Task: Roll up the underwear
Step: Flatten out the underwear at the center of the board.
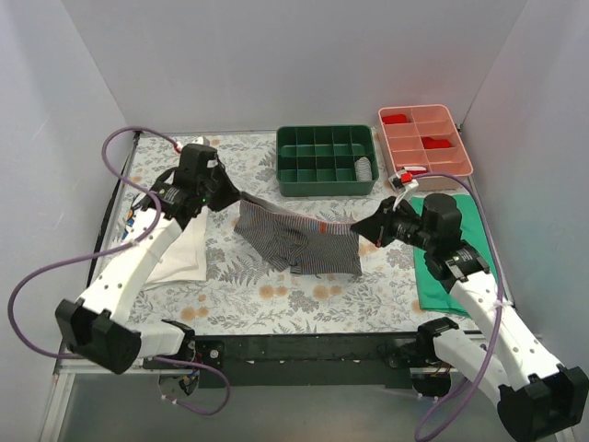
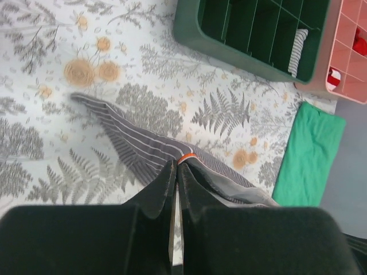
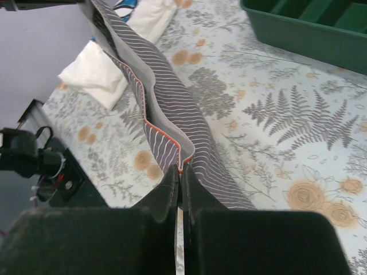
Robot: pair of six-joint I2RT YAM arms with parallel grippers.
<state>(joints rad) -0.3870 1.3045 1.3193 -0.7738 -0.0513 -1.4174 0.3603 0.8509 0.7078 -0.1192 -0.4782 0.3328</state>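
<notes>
The underwear [image 1: 299,241] is grey-and-white striped boxer shorts with an orange-edged waistband, stretched between both grippers above the middle of the table, its legs hanging down onto the cloth. My left gripper [image 1: 232,196] is shut on the waistband's left end; in the left wrist view the gripper [image 2: 178,163] pinches the orange edge of the underwear [image 2: 129,140]. My right gripper [image 1: 365,226] is shut on the right end; in the right wrist view the gripper [image 3: 180,171] clamps the waistband of the underwear [image 3: 172,114].
A green divided tray [image 1: 327,159] with a rolled striped item stands at the back, a pink tray [image 1: 424,139] beside it. A green cloth [image 1: 460,262] lies at the right, a white cloth [image 1: 181,256] at the left. The table has a floral cover.
</notes>
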